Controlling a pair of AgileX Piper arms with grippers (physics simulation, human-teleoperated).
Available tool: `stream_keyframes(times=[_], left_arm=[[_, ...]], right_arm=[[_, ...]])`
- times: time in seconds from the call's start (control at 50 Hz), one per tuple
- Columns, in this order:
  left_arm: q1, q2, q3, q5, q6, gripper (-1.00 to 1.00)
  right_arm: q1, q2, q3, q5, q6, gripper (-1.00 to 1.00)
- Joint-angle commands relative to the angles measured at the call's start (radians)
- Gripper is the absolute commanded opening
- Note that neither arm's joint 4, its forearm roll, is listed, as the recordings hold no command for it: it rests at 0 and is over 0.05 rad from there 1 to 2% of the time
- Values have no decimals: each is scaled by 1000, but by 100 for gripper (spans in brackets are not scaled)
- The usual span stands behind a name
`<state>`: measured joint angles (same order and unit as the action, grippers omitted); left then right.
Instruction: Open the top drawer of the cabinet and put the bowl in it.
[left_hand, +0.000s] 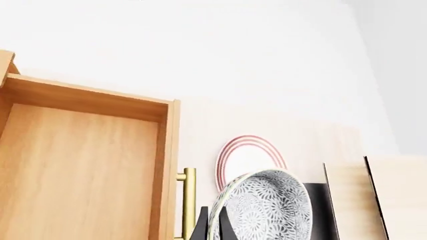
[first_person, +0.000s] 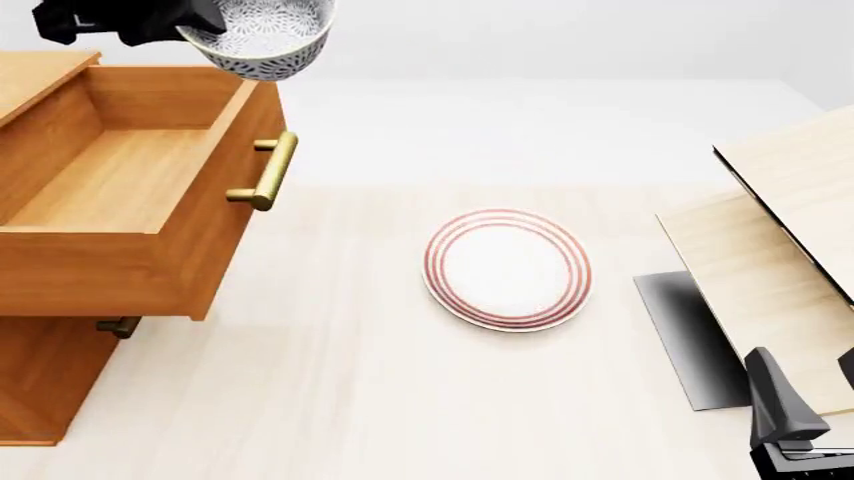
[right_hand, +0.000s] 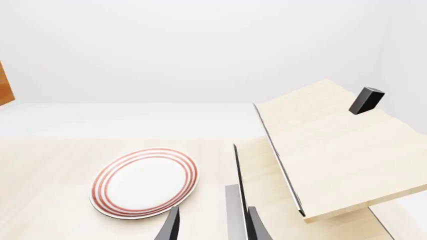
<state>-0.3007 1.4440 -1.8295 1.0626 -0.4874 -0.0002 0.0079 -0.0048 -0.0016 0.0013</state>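
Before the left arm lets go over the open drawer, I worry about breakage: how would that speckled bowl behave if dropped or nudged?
The speckled bowl looks like rigid glazed ceramic, so probably brittle and slick. The left pincer grips only its rim, so it may pivot. Its round, deep shape might rock or roll inside the top drawer if released tilted.

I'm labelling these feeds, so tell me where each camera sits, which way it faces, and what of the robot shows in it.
Front view: fixed above the arms' side, looking forward and down at the open top drawer and plate; left gripper high, right gripper low.
Left wrist view: behind the left gripper, facing the bowl it holds beside the drawer.
Right wrist view: behind the right gripper, facing plate and pale wood structure.
All three share the plate.
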Motion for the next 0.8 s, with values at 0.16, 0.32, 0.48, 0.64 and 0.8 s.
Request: stream_keyframes(times=[0.16,0.32,0.48,0.64,0.8], left_arm=[[91,-112,121,-18,-22,-100],[113,-138,158,-31,-40,-100],[148,-174,210,-46,-60,-100],[189,-214,263,-63,-80,-100],[224,-243,320,-87,-105,-100]], right_arm=[[0,-1,0,1,0,100],[0,-1,0,1,0,100],[0,-1,0,1,0,100],[0,-1,0,1,0,100],[0,-1,0,1,0,100]])
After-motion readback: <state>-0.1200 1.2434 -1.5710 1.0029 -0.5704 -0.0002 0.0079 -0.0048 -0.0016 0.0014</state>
